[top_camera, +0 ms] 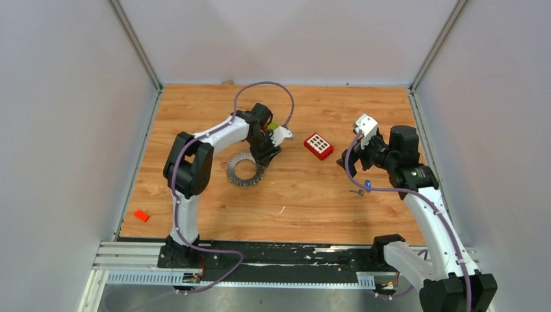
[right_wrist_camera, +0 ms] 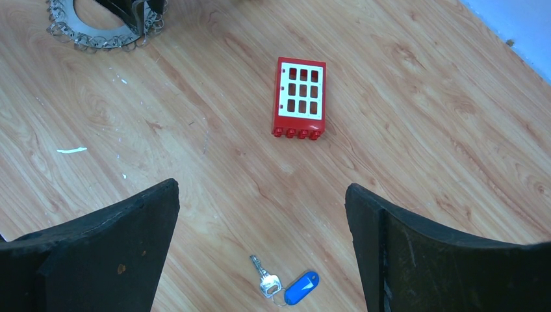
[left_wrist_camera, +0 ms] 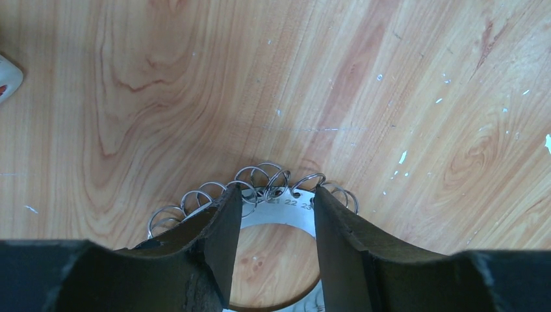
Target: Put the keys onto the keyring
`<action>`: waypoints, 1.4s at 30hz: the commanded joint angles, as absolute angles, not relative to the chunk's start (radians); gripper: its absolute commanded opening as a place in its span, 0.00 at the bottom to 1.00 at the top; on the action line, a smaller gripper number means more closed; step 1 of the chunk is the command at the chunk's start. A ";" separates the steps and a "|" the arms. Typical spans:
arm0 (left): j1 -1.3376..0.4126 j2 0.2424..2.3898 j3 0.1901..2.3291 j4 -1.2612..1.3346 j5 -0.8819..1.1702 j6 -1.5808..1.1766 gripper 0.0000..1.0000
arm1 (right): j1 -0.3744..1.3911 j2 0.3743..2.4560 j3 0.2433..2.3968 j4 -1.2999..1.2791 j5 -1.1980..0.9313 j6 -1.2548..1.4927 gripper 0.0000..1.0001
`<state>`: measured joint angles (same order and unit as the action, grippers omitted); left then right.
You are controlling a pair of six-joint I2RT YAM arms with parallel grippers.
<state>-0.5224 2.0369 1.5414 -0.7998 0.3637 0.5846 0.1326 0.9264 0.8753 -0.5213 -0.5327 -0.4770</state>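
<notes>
Left gripper (left_wrist_camera: 276,195) is down on the keyring (top_camera: 238,178), jaws half apart astride its band, and I can't tell whether it's clamped. The ring lies well apart from the red block (right_wrist_camera: 299,97). Right gripper (right_wrist_camera: 261,187), spread wide and empty, hovers above the keys (right_wrist_camera: 284,286), which lie near that block on the table (top_camera: 305,201).

Between the right pincer's (right_wrist_camera: 261,190) wide-spread fingers the surface (right_wrist_camera: 422,143) lies bare down to the keys (right_wrist_camera: 284,286) (just under the near end of the gap). Ahead, the red block (right_wrist_camera: 299,97) stands in the straight path, with clear wood on either side of it. The left pincer (left_wrist_camera: 276,195) has the keyring (left_wrist_camera: 286,203) crossing its gap; beyond its tips the surface is open.
</notes>
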 commanded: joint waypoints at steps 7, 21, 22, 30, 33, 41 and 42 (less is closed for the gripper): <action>-0.523 2.064 1.579 -0.833 0.380 0.611 0.51 | 0.139 0.927 0.880 -0.520 -0.546 -0.495 1.00; -0.523 2.066 1.590 -0.851 0.403 0.606 0.31 | 0.141 0.933 0.882 -0.526 -0.545 -0.500 1.00; -0.523 2.065 1.591 -0.851 0.406 0.606 0.30 | 0.142 0.933 0.882 -0.526 -0.544 -0.501 1.00; -0.523 2.047 1.597 -0.867 0.452 0.604 0.16 | 0.148 0.941 0.882 -0.531 -0.541 -0.508 1.00; -0.523 2.039 1.595 -0.874 0.472 0.609 0.12 | 0.149 0.942 0.882 -0.531 -0.541 -0.508 1.00; -0.523 1.999 1.574 -0.865 0.505 0.637 0.08 | 0.150 0.947 0.883 -0.536 -0.539 -0.511 1.00; -0.523 1.998 1.569 -0.858 0.497 0.638 0.08 | 0.150 0.947 0.884 -0.537 -0.540 -0.512 1.00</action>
<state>-0.5224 2.0632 1.5616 -0.8650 0.4683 0.6064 0.1436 0.9440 0.8753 -0.5354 -0.5327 -0.4995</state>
